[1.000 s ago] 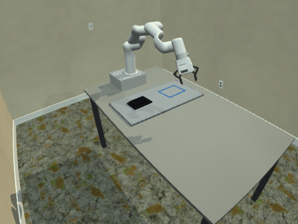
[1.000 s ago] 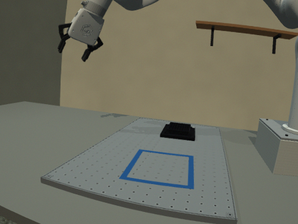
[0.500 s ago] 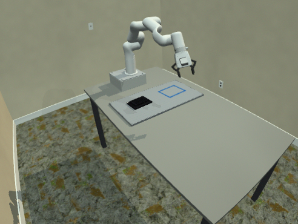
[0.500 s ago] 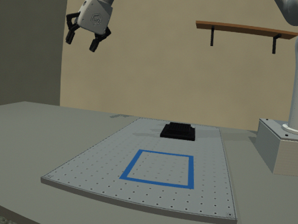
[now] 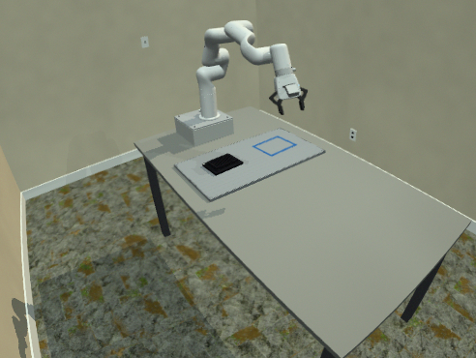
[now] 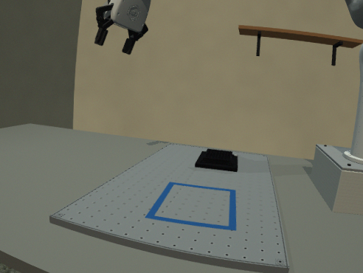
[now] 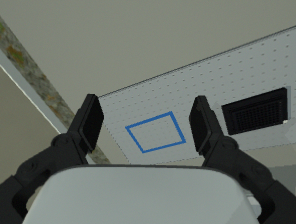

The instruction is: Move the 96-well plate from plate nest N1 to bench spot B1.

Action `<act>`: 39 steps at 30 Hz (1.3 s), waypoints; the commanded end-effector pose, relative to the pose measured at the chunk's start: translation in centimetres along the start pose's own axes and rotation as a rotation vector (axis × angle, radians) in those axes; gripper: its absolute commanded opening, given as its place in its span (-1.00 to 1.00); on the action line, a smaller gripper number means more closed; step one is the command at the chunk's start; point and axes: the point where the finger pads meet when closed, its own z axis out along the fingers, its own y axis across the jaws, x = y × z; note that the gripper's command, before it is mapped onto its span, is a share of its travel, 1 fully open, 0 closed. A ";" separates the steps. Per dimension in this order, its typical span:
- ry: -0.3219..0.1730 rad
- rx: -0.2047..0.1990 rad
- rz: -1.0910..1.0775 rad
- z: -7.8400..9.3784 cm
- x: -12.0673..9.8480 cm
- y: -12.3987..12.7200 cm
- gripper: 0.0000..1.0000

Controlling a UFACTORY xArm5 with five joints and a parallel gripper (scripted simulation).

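Note:
The black 96-well plate (image 5: 222, 164) sits flat in its nest on the grey perforated deck (image 5: 249, 162). It also shows in the exterior view (image 6: 216, 159) and at the right of the wrist view (image 7: 255, 111). The blue taped outline (image 5: 274, 145) lies on the deck to the plate's right; it is empty in the exterior view (image 6: 193, 205) and in the wrist view (image 7: 155, 131). My gripper (image 5: 290, 104) hangs high in the air above the front side of the deck, open and empty, far from the plate. It shows in the exterior view (image 6: 114, 40) and in the wrist view (image 7: 147, 125).
The arm's white base block (image 5: 204, 127) stands at the table's back edge behind the deck. A wooden wall shelf (image 6: 300, 35) hangs on the far wall. The table's far edge and the wall are close behind the gripper.

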 end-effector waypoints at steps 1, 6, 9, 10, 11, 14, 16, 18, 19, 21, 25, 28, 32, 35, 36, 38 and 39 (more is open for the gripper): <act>-0.020 -0.008 -0.051 -0.9 -0.9 0.1 1.00; -0.028 -0.009 -0.067 -2.0 -2.7 0.4 1.00; -0.057 -0.021 -0.126 -2.5 -3.5 0.6 1.00; -0.065 -0.023 -0.141 -2.8 -4.0 0.6 1.00; -0.065 -0.023 -0.141 -3.0 -4.4 0.8 1.00; -0.066 -0.022 -0.141 -3.7 -5.4 1.0 1.00; -0.066 -0.022 -0.141 -3.7 -5.4 1.0 1.00; -0.080 -0.027 -0.171 -3.9 -5.9 1.1 1.00; -0.095 -0.031 -0.200 -4.1 -6.3 1.2 1.00; -0.103 -0.033 -0.216 -4.6 -7.2 1.4 1.00; -0.104 -0.032 -0.216 -5.1 -8.3 1.8 1.00; -0.142 -0.042 -0.291 -5.8 -9.6 2.1 1.00; -0.143 -0.041 -0.290 -6.5 -11.2 2.6 1.00; -0.158 -0.044 -0.320 -6.7 -11.7 2.8 1.00; -0.173 -0.047 -0.349 -6.9 -12.1 2.9 1.00; -0.182 -0.049 -0.365 -7.2 -13.0 3.2 1.00; -0.182 -0.048 -0.365 -7.4 -13.4 3.4 1.00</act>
